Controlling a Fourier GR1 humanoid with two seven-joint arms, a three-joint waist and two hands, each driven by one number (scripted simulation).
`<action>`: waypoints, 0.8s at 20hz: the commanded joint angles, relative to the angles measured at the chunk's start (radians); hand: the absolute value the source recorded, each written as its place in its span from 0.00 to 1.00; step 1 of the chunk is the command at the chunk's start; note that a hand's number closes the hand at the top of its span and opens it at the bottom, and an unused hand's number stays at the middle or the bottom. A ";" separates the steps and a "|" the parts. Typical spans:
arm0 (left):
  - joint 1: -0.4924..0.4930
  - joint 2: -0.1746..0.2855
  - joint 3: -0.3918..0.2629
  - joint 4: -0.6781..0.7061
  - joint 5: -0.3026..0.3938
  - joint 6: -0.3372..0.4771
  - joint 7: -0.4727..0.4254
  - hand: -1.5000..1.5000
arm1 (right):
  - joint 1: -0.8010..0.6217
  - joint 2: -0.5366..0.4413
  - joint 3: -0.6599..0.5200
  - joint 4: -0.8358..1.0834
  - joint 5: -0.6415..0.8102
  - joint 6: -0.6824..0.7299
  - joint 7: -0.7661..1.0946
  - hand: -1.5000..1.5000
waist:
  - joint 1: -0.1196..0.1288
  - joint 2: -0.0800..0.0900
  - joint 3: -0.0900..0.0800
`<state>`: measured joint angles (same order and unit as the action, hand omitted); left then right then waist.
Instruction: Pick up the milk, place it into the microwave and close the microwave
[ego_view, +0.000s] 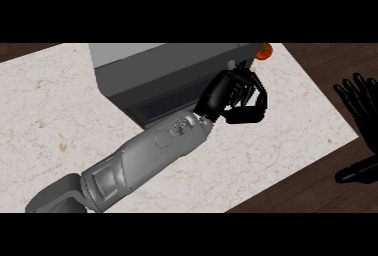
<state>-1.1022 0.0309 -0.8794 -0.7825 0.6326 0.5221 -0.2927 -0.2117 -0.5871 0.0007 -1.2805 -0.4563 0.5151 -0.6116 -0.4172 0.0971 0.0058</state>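
The left robot hand (240, 95), curled on nothing at upper centre, is beside the microwave (162, 70), which is already shut.

- A pale beige, marble-veined stone counter top (66, 115) fills most of the view and sits at a slant.
- Dark brown wooden floor (325, 190) shows past its right and near-right edges.
- A grey, box-shaped microwave (155, 65) stands on it at the far edge, its dark front face turned toward the near side.
- A small round orange-red thing (265, 51) sits just beside the microwave's far right corner; what it is cannot be told.
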 joint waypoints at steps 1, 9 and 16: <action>-0.055 -0.029 0.004 0.035 0.022 -0.001 0.009 1.00 | -0.032 -0.035 0.033 -0.042 0.011 0.097 -0.026 1.00 | -0.013 0.002 0.002; -0.056 -0.029 -0.011 0.047 0.049 0.013 -0.003 1.00 | -0.076 -0.070 0.131 -0.183 0.028 0.175 0.002 1.00 | -0.024 0.005 0.004; -0.063 -0.029 -0.012 0.056 0.071 0.022 -0.014 1.00 | -0.073 -0.079 0.177 -0.276 0.012 0.171 0.048 1.00 | -0.042 0.002 0.003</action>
<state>-1.1117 0.0481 -0.9016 -0.7677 0.6900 0.5474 -0.3089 -0.2778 -0.6603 0.1553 -1.5264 -0.4411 0.6103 -0.5199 -0.4410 0.0895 0.0069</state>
